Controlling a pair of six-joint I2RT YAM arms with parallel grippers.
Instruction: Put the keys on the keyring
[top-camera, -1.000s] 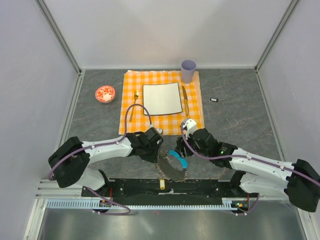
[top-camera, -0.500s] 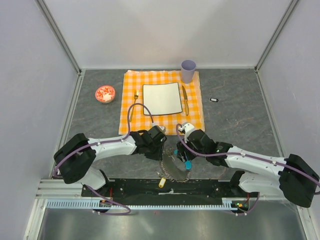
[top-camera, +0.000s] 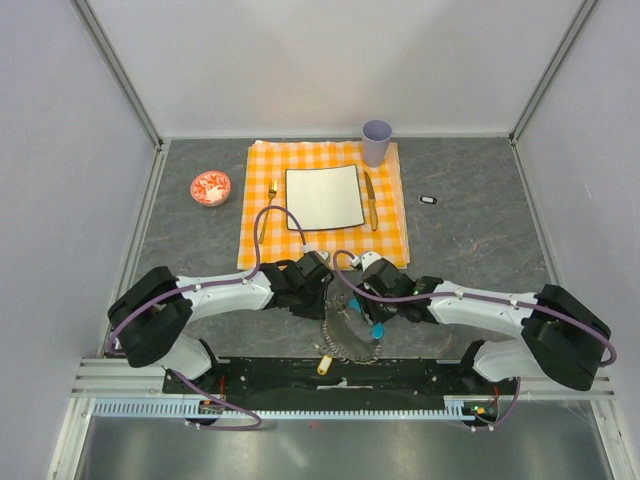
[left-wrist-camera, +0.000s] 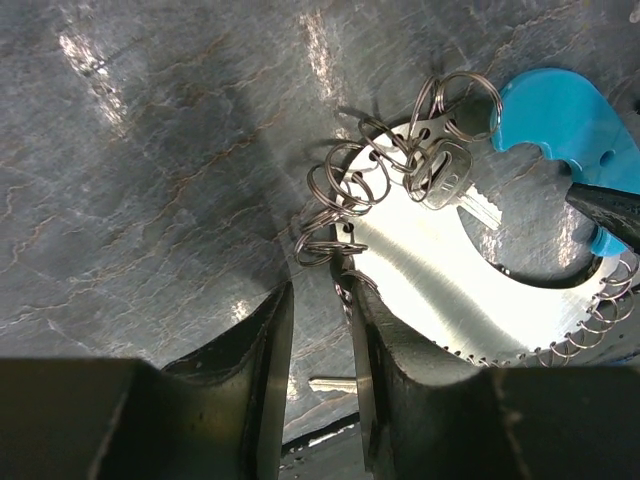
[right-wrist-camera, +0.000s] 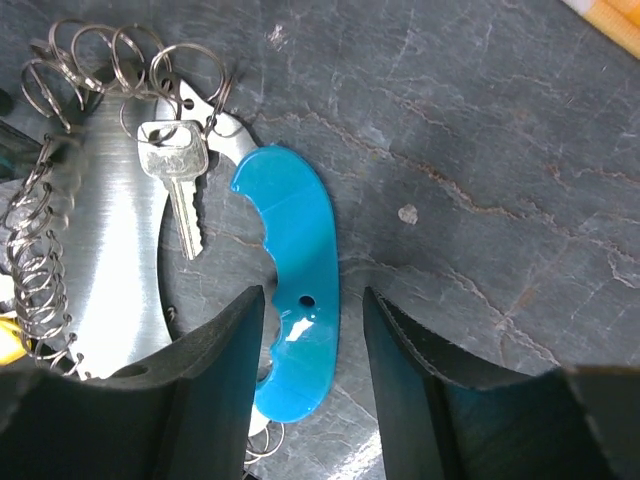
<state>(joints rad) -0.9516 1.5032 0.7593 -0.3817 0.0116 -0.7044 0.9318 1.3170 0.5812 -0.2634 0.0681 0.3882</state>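
Progress looked partial. In the right wrist view one silvery key (right-wrist-camera: 178, 170) hung from a wire ring at the upper left of the frame, and its blade lay on the table beside a shiny metal crescent (right-wrist-camera: 110, 250). The keyring (left-wrist-camera: 350, 190), a bundle of thin rings, lay in the upper middle of the left wrist view, joined to the turquoise tag (right-wrist-camera: 295, 260). The other rings that I could see were empty and no further keys showed clearly, so I judged that most of the threading was left to do. The right gripper (right-wrist-camera: 312, 305) had its jaws spread on both sides of the tag's lower end, apparently not pressing it. The left gripper (left-wrist-camera: 318, 300), at the lower middle of its frame, had its jaws narrowly apart just beside the nearest ring. Whether it touched that ring I could not tell.
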